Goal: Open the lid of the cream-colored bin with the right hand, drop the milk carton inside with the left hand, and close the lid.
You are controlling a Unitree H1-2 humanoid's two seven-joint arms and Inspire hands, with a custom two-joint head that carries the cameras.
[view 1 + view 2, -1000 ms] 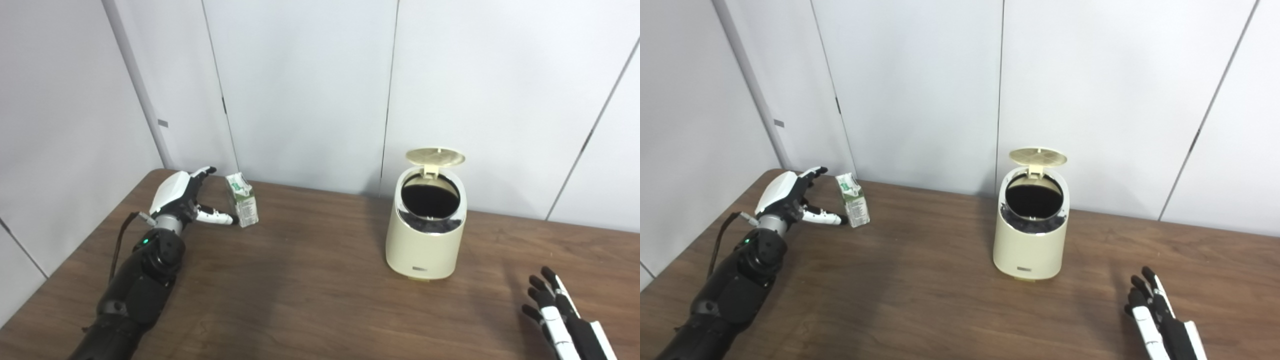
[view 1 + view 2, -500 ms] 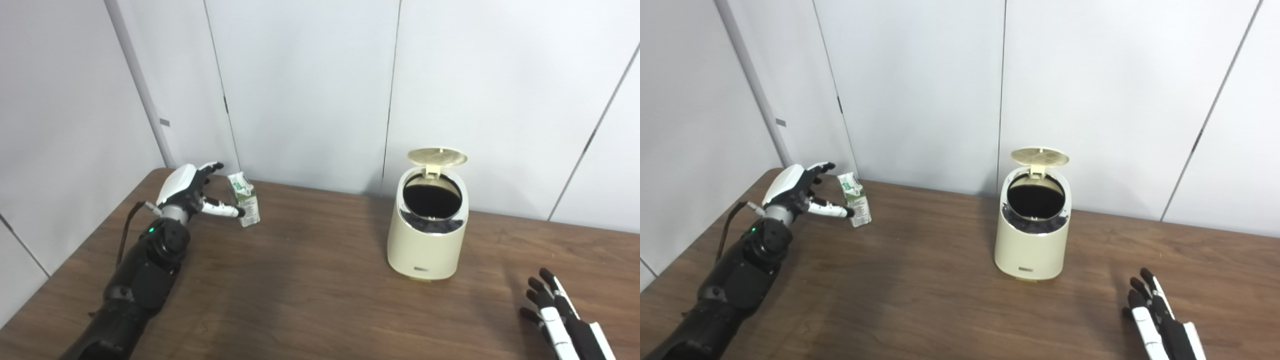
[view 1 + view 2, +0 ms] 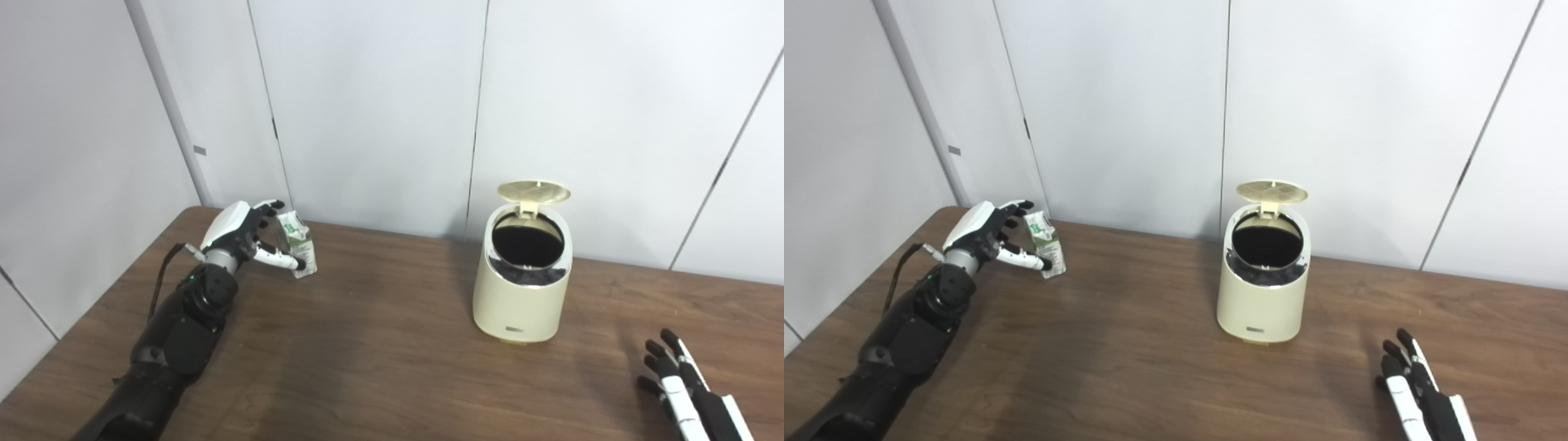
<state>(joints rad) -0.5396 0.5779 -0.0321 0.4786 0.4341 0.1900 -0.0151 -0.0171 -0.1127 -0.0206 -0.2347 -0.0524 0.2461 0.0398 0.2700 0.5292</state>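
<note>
Pale wall panels stand behind a dark wooden table (image 3: 380,343), and the left panels meet the table's far left corner. The right hand (image 3: 686,389) is cut off by the bottom edge, so only its spread fingers show, held above the wood and holding nothing. The inside of the bin (image 3: 520,288) is black and nothing in it can be made out. The bin's lid (image 3: 533,191) stands raised at the back. The bin sits well to the left of the right hand and beyond it, with bare wood between. The left hand (image 3: 245,236) has its fingers apart around the milk carton (image 3: 298,245), thumb crossing the carton's near face, other fingers by its top; whether they press on it cannot be told. The carton stands just to the right of that hand, near the wall. One carton, one bin, two hands
</note>
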